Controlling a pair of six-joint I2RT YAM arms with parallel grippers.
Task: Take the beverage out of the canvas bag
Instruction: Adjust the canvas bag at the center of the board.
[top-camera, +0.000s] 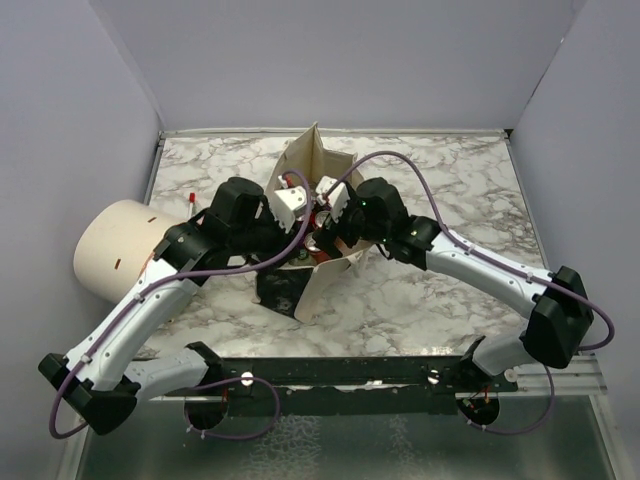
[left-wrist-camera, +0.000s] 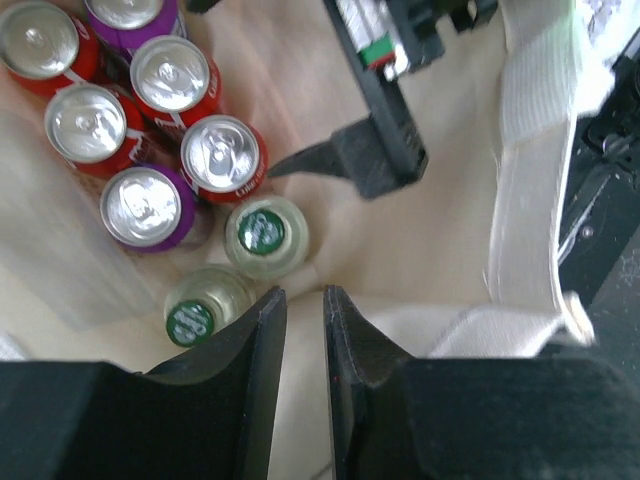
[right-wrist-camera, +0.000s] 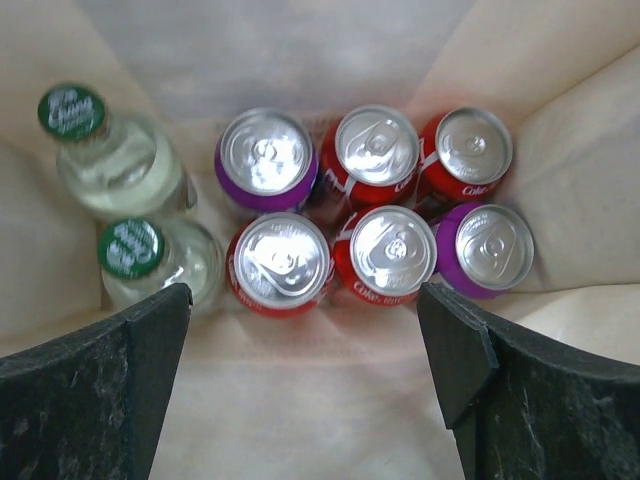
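Observation:
The canvas bag (top-camera: 312, 158) stands open at the table's middle, its black printed panel (top-camera: 280, 290) facing near. Inside are several red and purple cans, such as a red one (right-wrist-camera: 281, 262) and a purple one (right-wrist-camera: 494, 248), and two clear bottles with green caps (right-wrist-camera: 130, 248). They also show in the left wrist view (left-wrist-camera: 223, 156). My right gripper (right-wrist-camera: 305, 335) is open wide inside the bag's mouth, above the near row of cans, touching none. My left gripper (left-wrist-camera: 304, 300) is nearly closed on nothing, inside the bag's mouth beside the bottles.
A large cream cylinder (top-camera: 115, 250) lies on its side at the table's left, next to my left arm. Grey walls close in the marble table (top-camera: 450, 170) on three sides. A bag handle (left-wrist-camera: 535, 160) hangs at the right of the left wrist view.

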